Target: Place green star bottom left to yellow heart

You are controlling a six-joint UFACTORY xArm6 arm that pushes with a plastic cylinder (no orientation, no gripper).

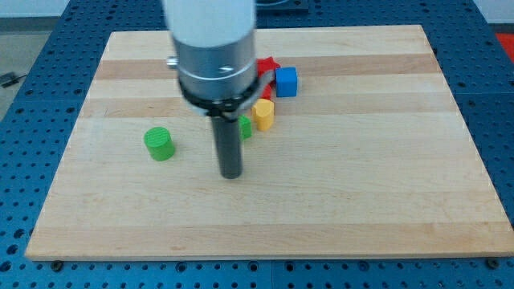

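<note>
On the wooden board (337, 209), our arm's dark rod stands a little left of centre in the frame, my tip (231, 175) resting on bare wood just below a small cluster of blocks. There is no pincer on this arm, so nothing opens, closes or is held; the rod can only shove.

The green star (245, 127) sits mostly hidden behind the rod, only a green sliver peeking out on the rod's right side, so we take its shape on trust from the task. Just beside it on the right is the yellow heart (263, 114), the two looking close to touching, though we cannot tell for sure. Above them, toward the upper middle of the frame, are a red block (266, 66), partly covered by the arm, and a blue cube (286, 81). A green cylinder (160, 144) stands well apart at the left.

We judge the star to be a light, rigid piece that will slide readily on the smooth wood and may spin if struck off-centre. With no way to take hold of it, we would press on a flat flank rather than a point, pushing from its upper side so it slips down and left of the heart without dragging the heart along.
</note>
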